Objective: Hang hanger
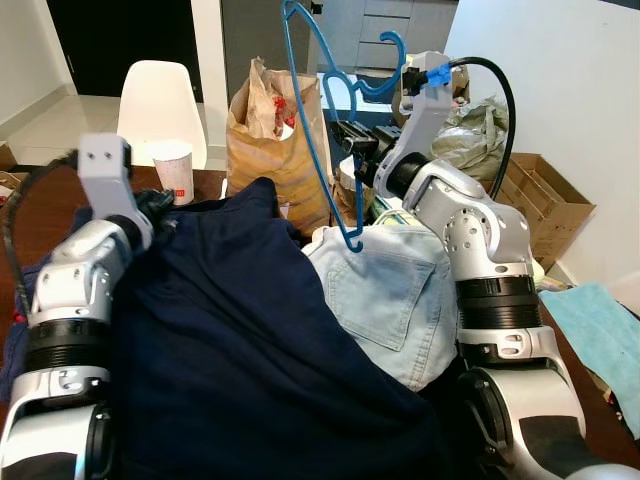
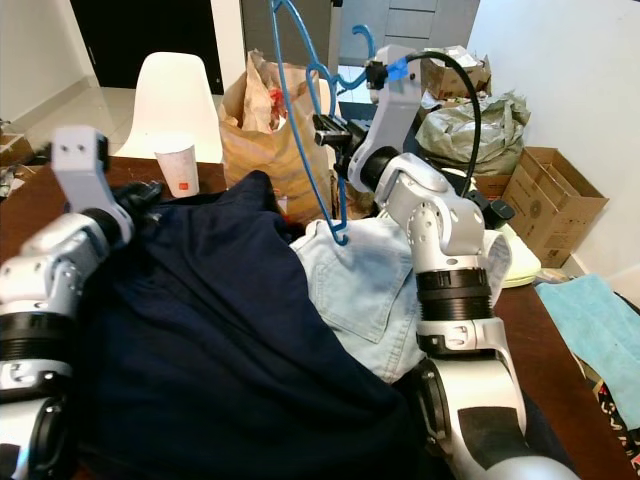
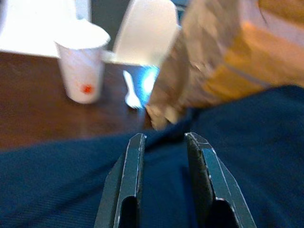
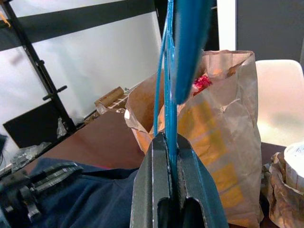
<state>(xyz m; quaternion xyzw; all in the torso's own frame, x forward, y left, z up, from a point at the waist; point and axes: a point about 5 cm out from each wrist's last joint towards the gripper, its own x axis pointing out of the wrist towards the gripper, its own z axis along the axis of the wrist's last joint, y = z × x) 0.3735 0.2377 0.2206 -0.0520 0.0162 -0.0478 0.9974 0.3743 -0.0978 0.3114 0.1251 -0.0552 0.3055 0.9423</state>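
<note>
A blue plastic hanger [image 1: 322,120] is held up in the air over the table, its lower end dangling above a pair of light blue jeans [image 1: 395,295]. My right gripper [image 1: 345,135] is shut on the hanger [image 4: 170,95], the thin blue bar pinched between its fingers [image 4: 152,190]. A dark navy garment [image 1: 230,330] is spread over the near side of the table. My left gripper [image 3: 164,142] hovers just over that navy cloth [image 3: 237,142] at its far left edge, open with nothing between its fingers [image 3: 130,166].
A brown paper bag [image 1: 270,130] stands behind the clothes. A white paper cup [image 1: 174,170] sits on the dark wooden table [image 1: 40,215], with a white chair [image 1: 160,100] beyond. A cardboard box [image 1: 540,195] and a teal cloth [image 1: 600,335] lie to the right.
</note>
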